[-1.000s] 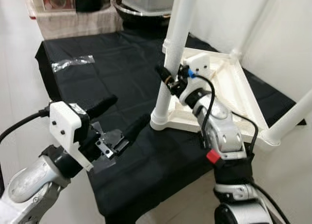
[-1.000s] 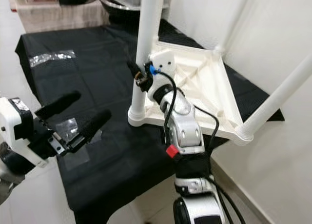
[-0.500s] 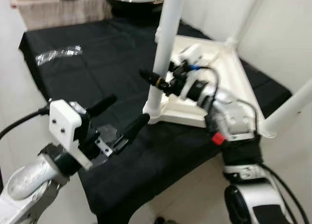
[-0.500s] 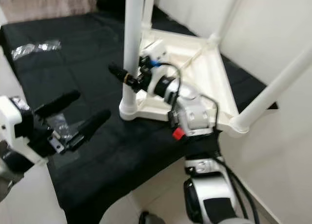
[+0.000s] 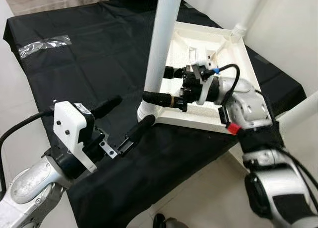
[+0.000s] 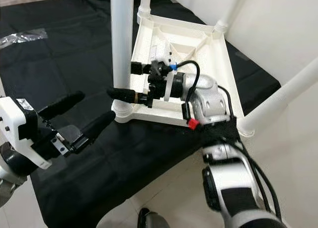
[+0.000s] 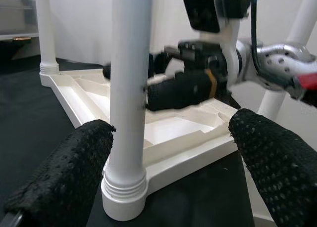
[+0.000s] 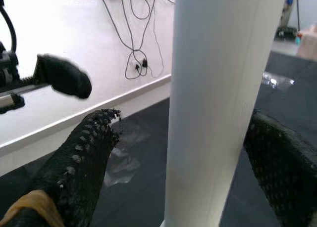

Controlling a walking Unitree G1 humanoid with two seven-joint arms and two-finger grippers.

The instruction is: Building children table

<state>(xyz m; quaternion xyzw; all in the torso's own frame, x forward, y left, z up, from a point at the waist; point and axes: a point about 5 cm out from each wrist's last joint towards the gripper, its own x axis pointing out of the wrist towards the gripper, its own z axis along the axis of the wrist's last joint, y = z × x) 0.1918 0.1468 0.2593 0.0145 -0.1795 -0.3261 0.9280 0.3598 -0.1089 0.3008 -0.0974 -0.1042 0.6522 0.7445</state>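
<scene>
Since the earlier pictures, the right gripper has turned sideways at the near leg, and now its two black fingers stand apart with the leg between them, one finger in front of the leg near its foot and one behind it; whether they press the leg I cannot tell. This leg stands upright at the near corner of the white tabletop, which lies upside down on the black cloth. Another leg rises at the far corner of the tabletop, and one more leg at its right corner leans toward the white wall. The left gripper is open and holds nothing; it hovers above the cloth just in front of the near leg, pointing at it. In the left wrist view the leg's ribbed foot sits between its two fingers, not touching them. A piece of clear plastic lies on the cloth, well apart from the tabletop.
</scene>
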